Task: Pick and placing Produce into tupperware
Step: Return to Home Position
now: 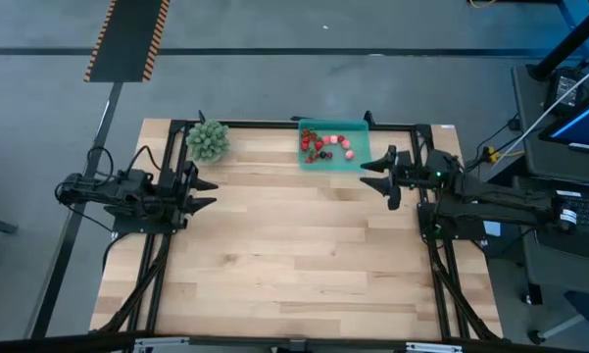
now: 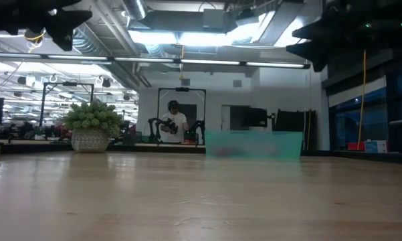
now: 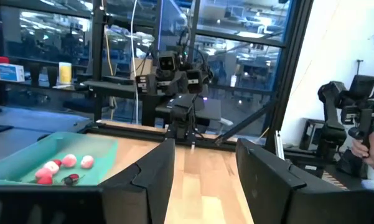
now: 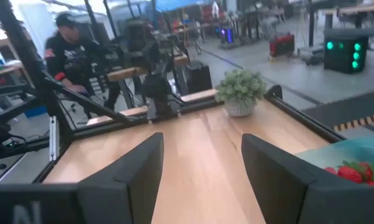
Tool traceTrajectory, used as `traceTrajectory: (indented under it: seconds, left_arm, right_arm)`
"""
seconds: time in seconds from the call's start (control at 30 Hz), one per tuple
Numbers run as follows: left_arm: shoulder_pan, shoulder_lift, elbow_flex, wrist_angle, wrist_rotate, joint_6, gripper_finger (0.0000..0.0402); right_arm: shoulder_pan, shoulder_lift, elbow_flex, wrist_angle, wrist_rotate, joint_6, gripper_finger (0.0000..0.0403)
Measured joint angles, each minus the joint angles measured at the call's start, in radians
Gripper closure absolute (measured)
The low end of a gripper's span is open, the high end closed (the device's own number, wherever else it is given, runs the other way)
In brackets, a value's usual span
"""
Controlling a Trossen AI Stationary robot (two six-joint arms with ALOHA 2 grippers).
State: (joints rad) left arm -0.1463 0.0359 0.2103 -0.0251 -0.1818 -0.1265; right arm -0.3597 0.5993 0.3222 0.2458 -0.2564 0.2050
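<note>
Produce [image 1: 319, 147]: tiny red, pink pieces

Matte black left arm [image 1: 118, 191] and right arm [image 1: 490, 206], blocky fingers [image 3: 143, 180], perhaps one green indicator light [image 1: 437, 176].

A smooth grey floor [image 1: 274, 78] surrounds the pale plank wooden table top [image 1: 294, 265]; a black-and-orange striped hazard strip [image 1: 127, 39] lies on it beyond the table's far left corner, and a dark desk with a blue-lit screen [image 1: 578, 123] stands at the right. Across the table the room opens into a large workshop with silver ceiling ducts [image 2: 97, 41], long white strip lights [image 2: 180, 37], a pale back wall [image 2: 261, 94] and a person in a white shirt [image 2: 174, 124]. In the left wrist view, tall dark-framed glass panes [image 3: 236, 37] stand beside a plain white wall [image 3: 336, 37].
</note>
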Motion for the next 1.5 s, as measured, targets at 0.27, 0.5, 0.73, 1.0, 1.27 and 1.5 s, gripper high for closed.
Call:
traceTrajectory:
  seconds: [0.27, 0.5, 0.73, 1.0, 1.27, 1.5]
  left_arm:
    - [0.0, -0.034, -0.068, 0.051, 0.0, -0.001, 0.0237]
    - [0.0, -0.033, -0.073, 0.056, 0.008, 0.006, 0.0237]
    - [0.0, -0.033, -0.153, 0.126, 0.008, 0.001, 0.0237]
    - [0.0, -0.034, -0.199, 0.151, -0.009, 0.002, 0.0237]
    - [0.0, -0.031, -0.203, 0.086, -0.01, -0.155, 0.0237]
    - [0.0, -0.031, -0.203, 0.085, -0.01, -0.153, 0.0237]
  right_arm:
    - [0.007, -0.199, -0.148, 0.04, 0.0, 0.026, 0.0185]
    - [0.007, -0.402, -0.221, -0.086, 0.08, 0.027, 0.0185]
    - [0.007, -0.534, -0.315, -0.117, 0.096, 0.001, 0.0185]
    - [0.01, -0.576, -0.311, -0.225, 0.151, -0.016, 0.0185]
    - [0.01, -0.574, -0.31, -0.226, 0.152, -0.047, 0.0185]
    - [0.009, -0.574, -0.31, -0.226, 0.152, -0.079, 0.0185]
